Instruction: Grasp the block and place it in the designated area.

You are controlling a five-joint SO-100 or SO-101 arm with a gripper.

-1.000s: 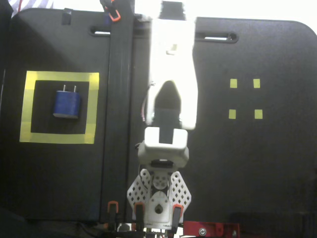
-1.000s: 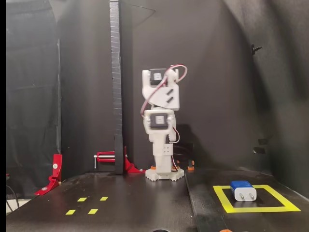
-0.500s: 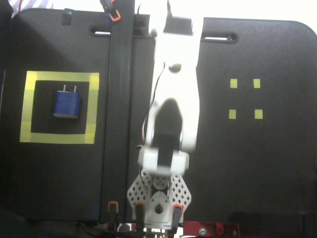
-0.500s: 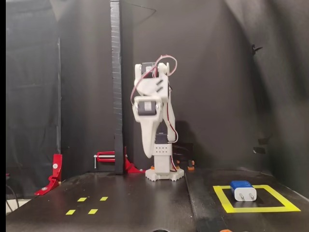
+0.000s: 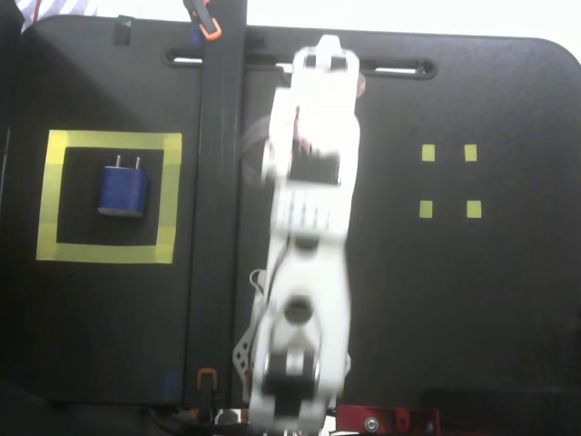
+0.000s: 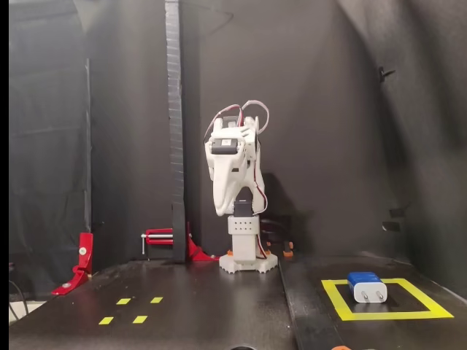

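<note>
The dark-blue block (image 5: 123,190) lies flat inside the designated area, a square of wide yellow tape (image 5: 109,142) at the left of the top-down fixed view; its two pale prongs point toward the top of the picture. In the front fixed view the block (image 6: 367,286) rests in the same yellow square (image 6: 339,303) at lower right. My white gripper (image 6: 220,211) hangs at a slant in mid-air at the centre, well to the left of the block, its jaws together and holding nothing. From above, the gripper (image 5: 324,51) reaches toward the top edge, far right of the block.
A black upright post (image 6: 174,131) stands just left of the arm's base (image 6: 248,261), with red clamps (image 6: 166,237) at its foot. Several tiny yellow marks (image 5: 448,181) sit on the black table to the right of the arm in the top-down fixed view.
The arm has drawn back over its base, with the gripper tipping up and outward. The block has stayed in the yellow square.
</note>
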